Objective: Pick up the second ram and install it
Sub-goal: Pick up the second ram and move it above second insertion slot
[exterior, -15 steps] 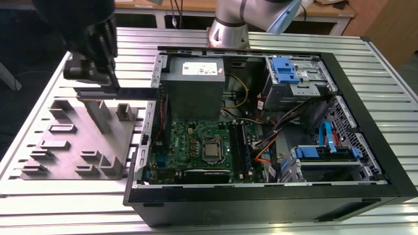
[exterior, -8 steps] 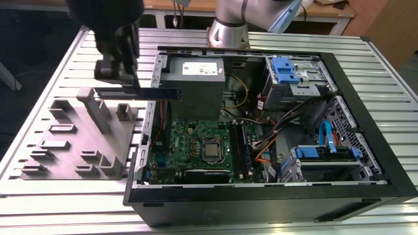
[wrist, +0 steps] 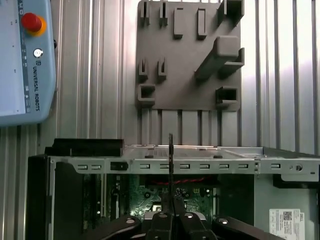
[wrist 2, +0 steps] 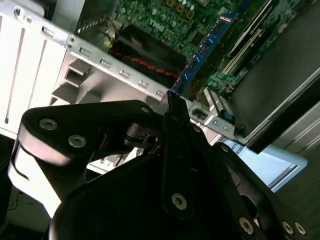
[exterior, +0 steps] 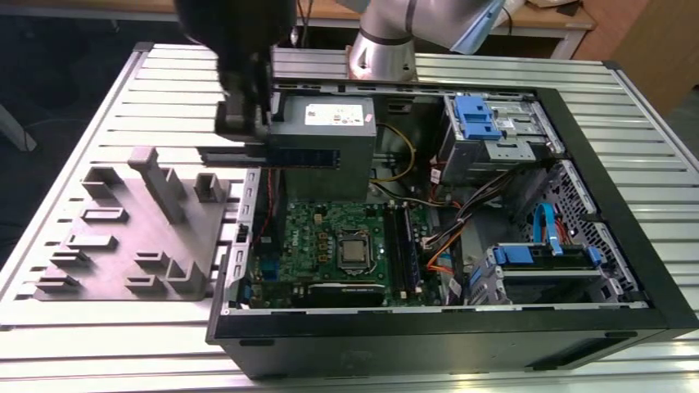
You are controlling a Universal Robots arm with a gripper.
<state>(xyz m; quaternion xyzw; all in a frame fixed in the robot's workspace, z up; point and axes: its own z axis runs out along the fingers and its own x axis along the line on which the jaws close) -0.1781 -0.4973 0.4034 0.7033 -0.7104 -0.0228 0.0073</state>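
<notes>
Nearest in the exterior view stands the open black metal computer case (exterior: 437,332), with the large green motherboard (exterior: 317,241) lying flat inside it. To the exterior view's left, a grey plastic fixture plate (exterior: 120,246) rests on the slatted aluminium table (exterior: 65,344). Farther back, the black two-fingered gripper (exterior: 249,139) is clamped on the long, narrow blue-green second ram (exterior: 311,155). The stick hangs lengthwise level above the case's left wall, just in front of the grey boxy power supply (exterior: 327,123).
</notes>
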